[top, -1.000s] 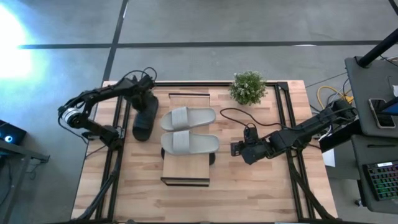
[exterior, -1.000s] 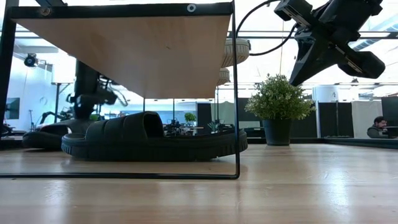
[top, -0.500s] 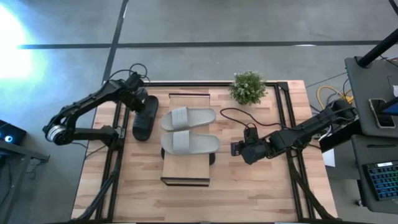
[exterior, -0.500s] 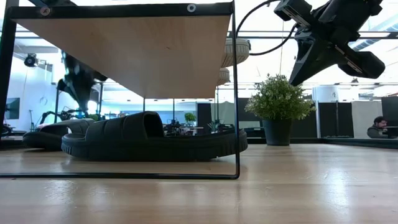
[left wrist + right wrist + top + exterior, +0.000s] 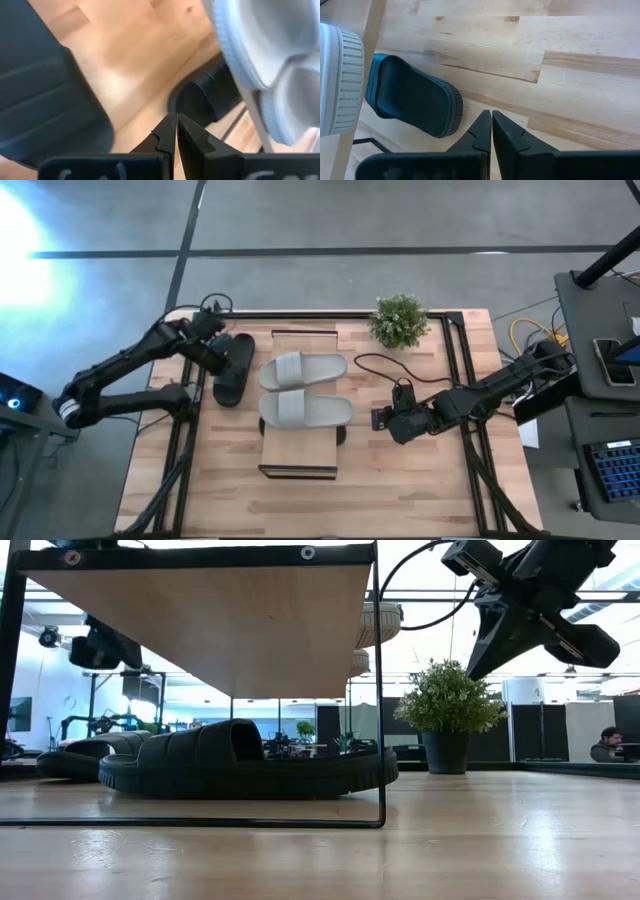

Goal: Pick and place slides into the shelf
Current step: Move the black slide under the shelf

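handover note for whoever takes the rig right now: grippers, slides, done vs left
Left gripper: shut, empty, above the table's left edge beside a black slide.
Right gripper: shut, empty, hovering right of the shelf.
Grey pair: side by side on the shelf top.
Black slides: one lies under the shelf; the other rests on the table left of the shelf, outside it.
Done: three slides look shelved.
Left: likely just that left black slide, to go under the shelf beside its mate.
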